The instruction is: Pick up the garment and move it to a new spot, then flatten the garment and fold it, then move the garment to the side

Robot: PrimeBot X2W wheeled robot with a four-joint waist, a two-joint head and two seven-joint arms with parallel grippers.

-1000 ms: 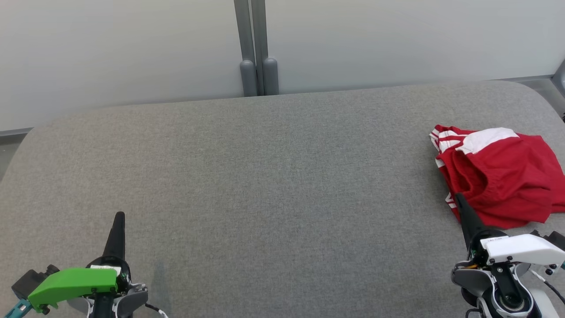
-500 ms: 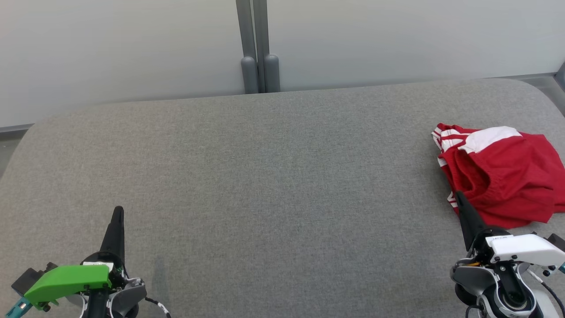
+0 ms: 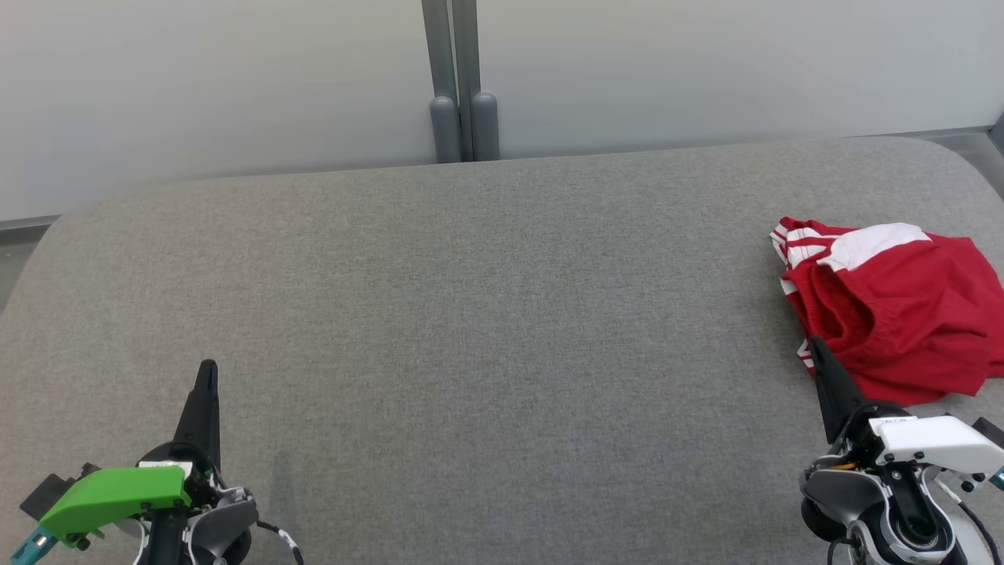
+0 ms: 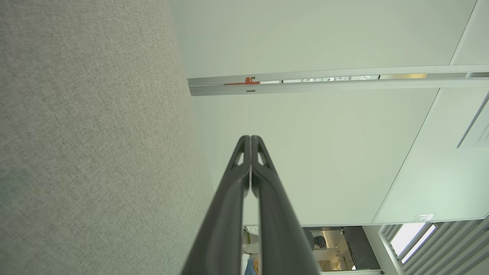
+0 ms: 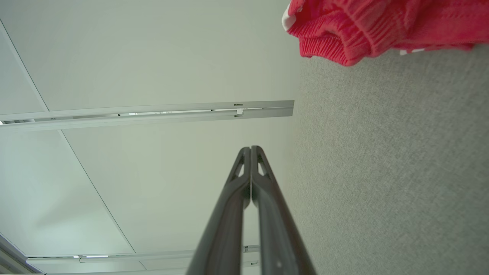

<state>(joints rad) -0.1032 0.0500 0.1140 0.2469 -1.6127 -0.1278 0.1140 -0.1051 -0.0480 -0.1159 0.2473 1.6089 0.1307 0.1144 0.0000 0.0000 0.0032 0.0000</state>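
- The red garment point(image 3: 902, 314) is seen crumpled at the grey surface's point(image 3: 502, 314) right side.
- The left gripper point(image 3: 208, 369) is clenched shut, empty.
- The right gripper point(image 3: 816, 345) is clenched too, empty, near the garment.

Whole head picture shifted slightly: wall post point(image 3: 463, 78) and garment point(image 3: 894, 314) now seen a touch farther and to right, so camera moved, not things. Tip of left gripper point(image 3: 208, 367) seen farther out, green housing point(image 3: 118, 494) a touch farther from near edge. Same noted on right gripper point(image 3: 816, 344), less marked
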